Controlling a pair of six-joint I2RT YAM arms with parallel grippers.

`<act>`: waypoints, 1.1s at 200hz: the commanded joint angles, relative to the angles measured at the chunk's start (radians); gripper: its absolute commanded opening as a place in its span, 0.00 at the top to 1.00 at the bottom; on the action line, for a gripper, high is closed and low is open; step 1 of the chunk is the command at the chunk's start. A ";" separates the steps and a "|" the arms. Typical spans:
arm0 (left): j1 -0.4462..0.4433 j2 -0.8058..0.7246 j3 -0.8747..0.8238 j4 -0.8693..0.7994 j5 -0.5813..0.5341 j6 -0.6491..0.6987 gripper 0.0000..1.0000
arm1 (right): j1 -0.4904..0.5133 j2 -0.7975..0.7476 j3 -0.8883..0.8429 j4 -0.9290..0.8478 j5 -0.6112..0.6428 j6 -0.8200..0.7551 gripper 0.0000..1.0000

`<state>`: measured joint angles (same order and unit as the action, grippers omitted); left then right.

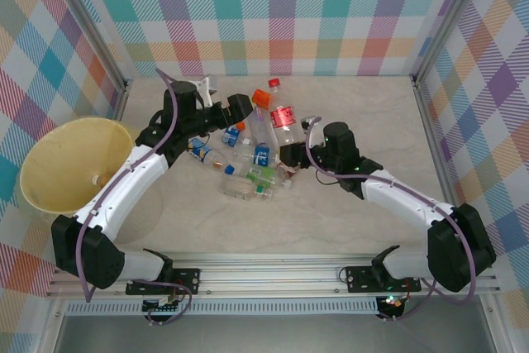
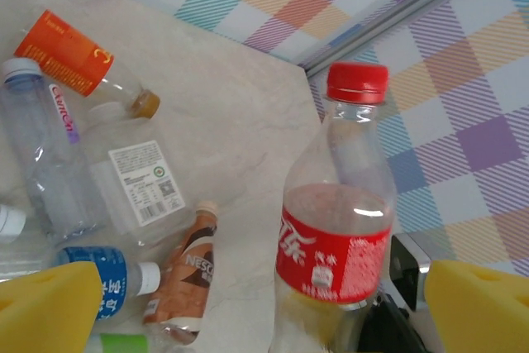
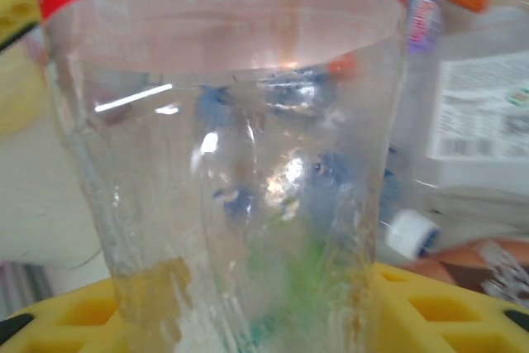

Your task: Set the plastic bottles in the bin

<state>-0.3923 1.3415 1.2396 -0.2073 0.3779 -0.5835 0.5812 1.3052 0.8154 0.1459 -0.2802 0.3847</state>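
Plastic bottles (image 1: 248,163) all lie heaped right of the bin (image 1: 50,163), which has something in it — the right gripper (image 1: 291,153) clamps one red-labelled bottle (image 1: 283,115), the left gripper (image 1: 241,110) gapes wide, holding nothing.

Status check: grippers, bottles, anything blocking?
Left gripper open over the loose bottles. Right gripper shut on red-label bottle at its base. Bin at far left; left arm sits between it and the held bottle.

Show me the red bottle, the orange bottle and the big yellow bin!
red-label bottle (image 2: 335,258): left wrist view, on its red label.
orange-label bottle (image 2: 70,51): left wrist view, on its orange label.
bin (image 1: 58,163): top external view, on its inner wall.
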 commanded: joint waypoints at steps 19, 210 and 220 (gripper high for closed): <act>-0.010 -0.002 0.000 0.100 -0.012 -0.063 0.00 | 0.050 0.037 0.075 0.012 -0.110 -0.093 0.55; -0.011 -0.023 0.002 0.057 -0.102 -0.047 0.62 | 0.159 0.164 0.243 -0.119 -0.241 -0.201 0.47; -0.011 -0.029 -0.004 0.054 -0.111 -0.044 0.62 | 0.158 0.164 0.242 -0.111 -0.242 -0.206 0.41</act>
<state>-0.3923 1.3468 1.2404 -0.1581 0.2623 -0.6357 0.7307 1.4601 1.0199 0.0135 -0.4835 0.2153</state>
